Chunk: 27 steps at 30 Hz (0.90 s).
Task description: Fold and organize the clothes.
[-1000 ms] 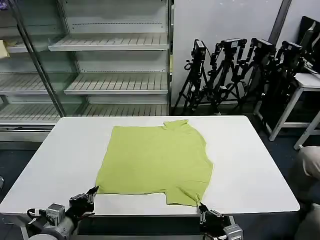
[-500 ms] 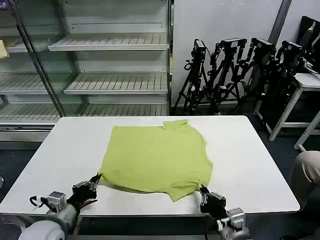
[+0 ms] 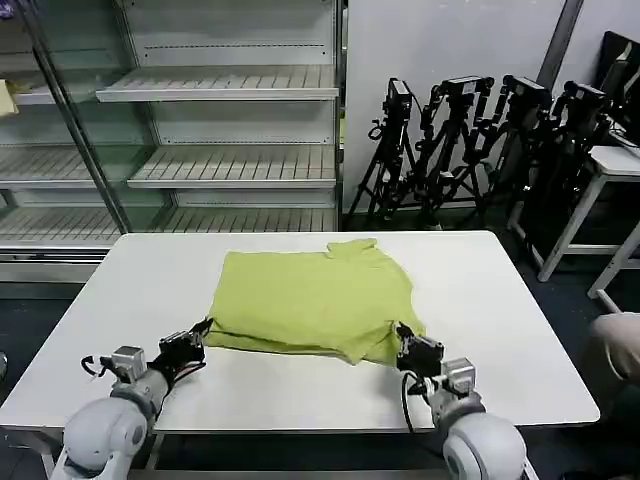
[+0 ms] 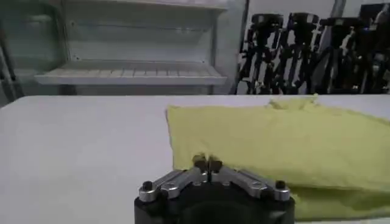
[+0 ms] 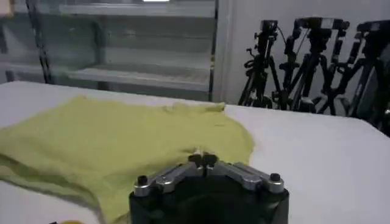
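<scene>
On desk (image 3: 500, 330): left gripper (image 3: 196, 337) pinches shirt hem corner and right gripper (image 3: 403, 340) near sleeve, near side folded partway toward far side.

1. Shirt (image 3: 312, 305): near side doubled over toward the far side; the layer under the fold is hidden.
2. Left gripper (image 3: 197, 340): fingers (image 4: 199, 162) pinched on the hem corner; the cloth between them can't be seen.
3. Right gripper (image 3: 402, 340): same at the near sleeve, with its own body covering the near fabric in the right wrist view.
4. Bench (image 3: 500, 330): near edge covered by both arms in the head view.
5. Person (image 3: 620, 345): cut off by the right edge.
</scene>
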Tool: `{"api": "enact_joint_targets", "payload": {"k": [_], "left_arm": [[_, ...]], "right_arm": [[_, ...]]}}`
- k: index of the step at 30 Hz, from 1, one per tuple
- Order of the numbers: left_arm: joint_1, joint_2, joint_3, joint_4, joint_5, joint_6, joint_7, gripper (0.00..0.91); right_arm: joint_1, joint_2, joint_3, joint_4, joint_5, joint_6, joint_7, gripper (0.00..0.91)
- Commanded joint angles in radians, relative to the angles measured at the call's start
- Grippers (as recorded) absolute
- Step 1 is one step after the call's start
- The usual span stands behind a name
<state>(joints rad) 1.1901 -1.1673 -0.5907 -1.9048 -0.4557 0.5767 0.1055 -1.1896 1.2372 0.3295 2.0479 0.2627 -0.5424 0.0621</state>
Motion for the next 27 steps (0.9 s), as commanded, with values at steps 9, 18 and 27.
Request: {"api": "enact_joint_targets", "payload": {"k": [9,18,27], "left_arm": [[-0.133,-0.007,0.031,0.137,-0.002,-0.001,0.004,0.010],[-0.139,-0.005,0.043,0.154,0.011,-0.002,0.015,0.907],[-0.144,0.000,0.030,0.191,0.031,-0.068,0.043,0.907]], "right_arm": [[0.163,0.013,-0.017,-0.192,-0.042,0.055,-0.078,0.000],[0.194,0.016,-0.027,-0.236,-0.050,0.068,-0.085,0.907],[0.223,0.025,-0.032,-0.301,-0.091,0.105,-0.062,0.907]]}}
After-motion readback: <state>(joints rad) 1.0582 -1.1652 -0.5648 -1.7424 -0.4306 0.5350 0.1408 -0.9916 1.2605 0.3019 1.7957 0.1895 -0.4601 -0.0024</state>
